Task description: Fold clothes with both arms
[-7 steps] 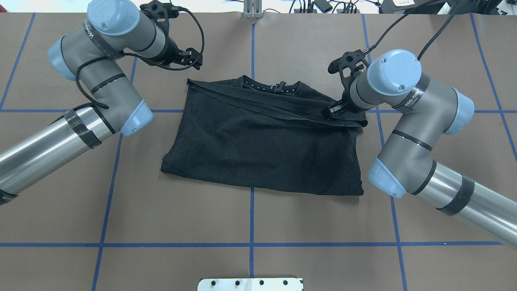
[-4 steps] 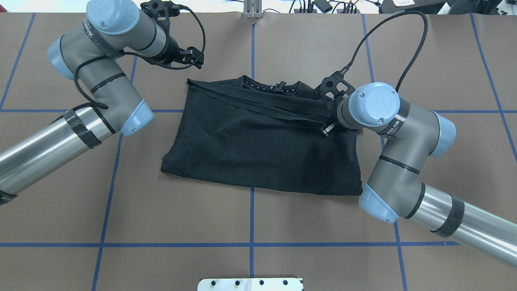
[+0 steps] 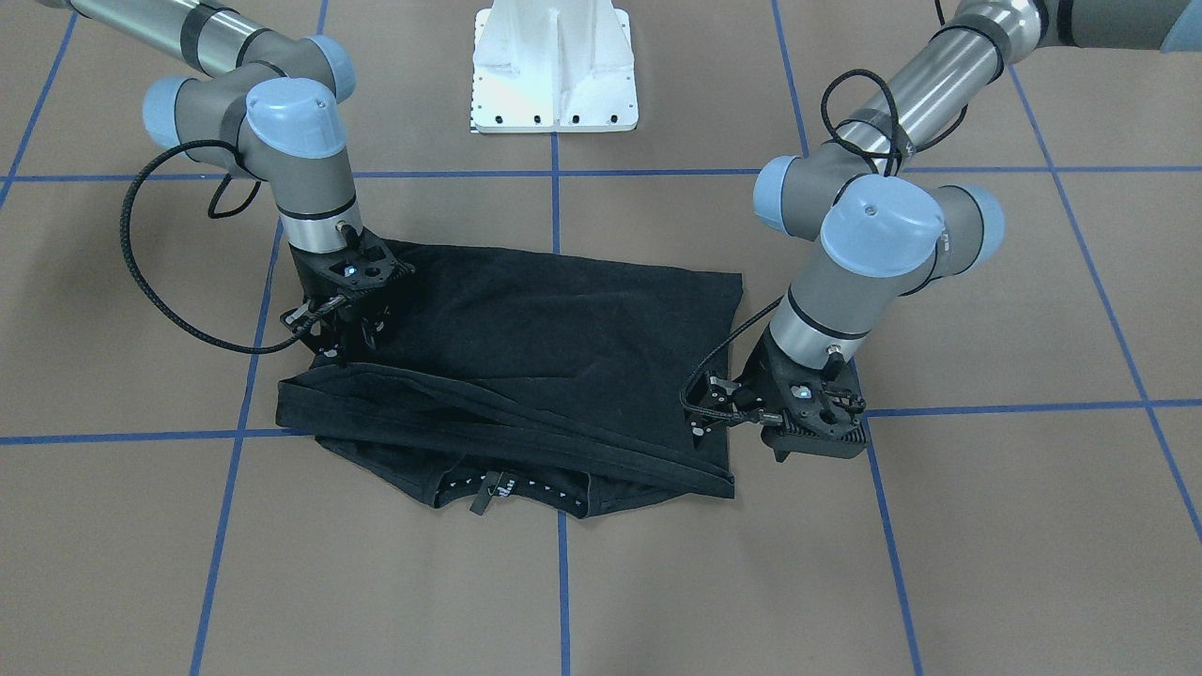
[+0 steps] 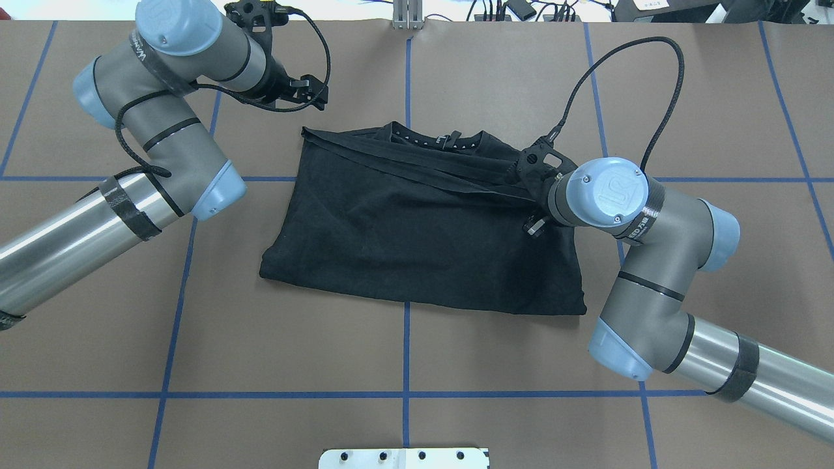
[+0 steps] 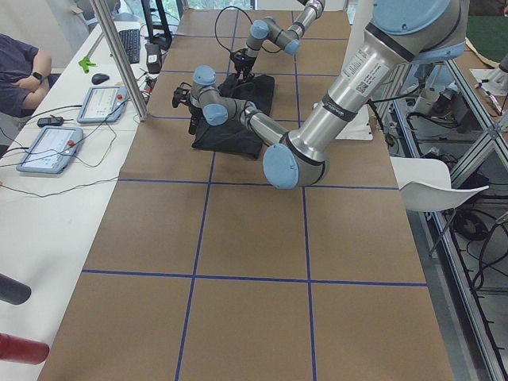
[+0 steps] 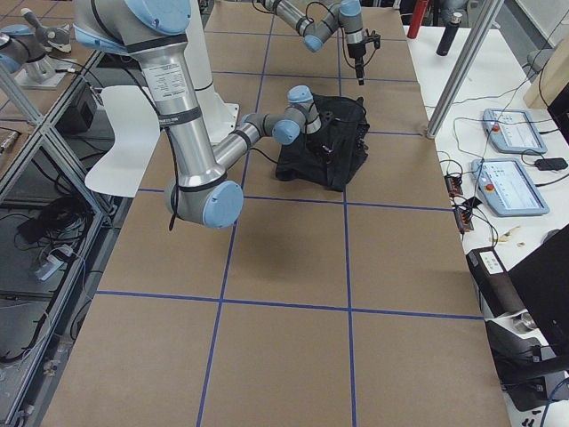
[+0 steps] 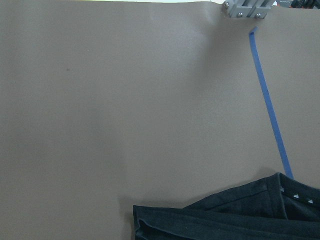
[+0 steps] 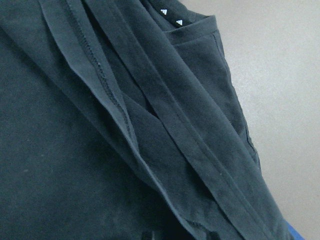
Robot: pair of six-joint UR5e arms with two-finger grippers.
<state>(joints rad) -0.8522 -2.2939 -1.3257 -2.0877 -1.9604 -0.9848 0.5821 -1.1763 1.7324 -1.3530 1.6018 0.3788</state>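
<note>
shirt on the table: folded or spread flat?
Folded. The T-shirt is doubled over: its hem runs diagonally just below the neck tag, layered edges showing in the right wrist view.

My overhead camera looks forward and down from behind me. The front camera faces me across the table (image 3: 1033,563), my base (image 3: 554,66) at frame top. Two distant end cameras sight along it. My wrist cameras sit close. All six share the shirt (image 4: 417,241).

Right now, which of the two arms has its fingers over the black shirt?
The right arm: its fingers sit over the shirt near one side edge. The left arm's fingers are off the cloth, above bare table beside a corner.
</note>
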